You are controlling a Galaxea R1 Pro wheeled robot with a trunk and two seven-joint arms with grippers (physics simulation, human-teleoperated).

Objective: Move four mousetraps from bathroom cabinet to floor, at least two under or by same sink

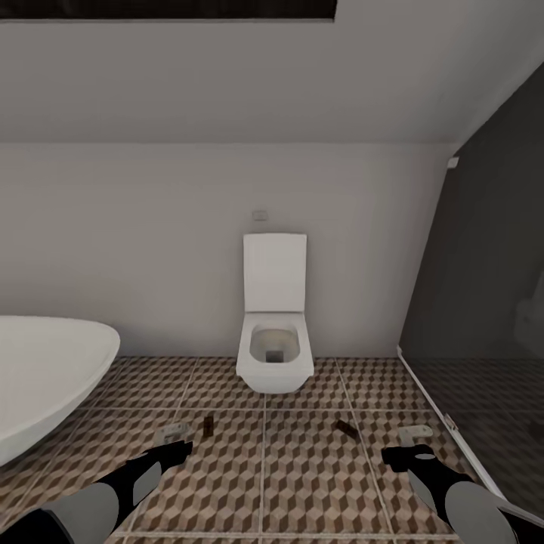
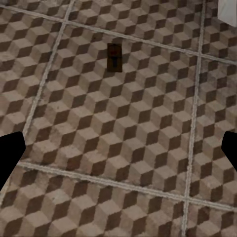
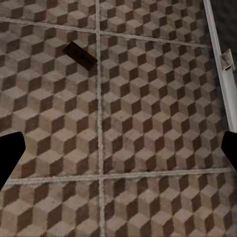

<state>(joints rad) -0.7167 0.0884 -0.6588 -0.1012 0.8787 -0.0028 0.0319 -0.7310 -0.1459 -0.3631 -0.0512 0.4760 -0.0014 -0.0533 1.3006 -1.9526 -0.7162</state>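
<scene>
While both my tools [image 1: 175, 452] [image 1: 399, 456] hang open and empty, the traps [image 1: 208, 425] [image 1: 347, 428] look light, stiff; pinch their long edges.

We see soft, even light, no clear source; faint shadows, no glare. Head view slightly blurry, w/ wide-angle bending at edges.

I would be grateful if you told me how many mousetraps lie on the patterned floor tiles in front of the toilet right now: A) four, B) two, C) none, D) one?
B: the head view shows two small dark mousetraps on the bathroom floor in front of the toilet, the left mousetrap ahead of the left tool and the right mousetrap ahead of the right tool.
</scene>
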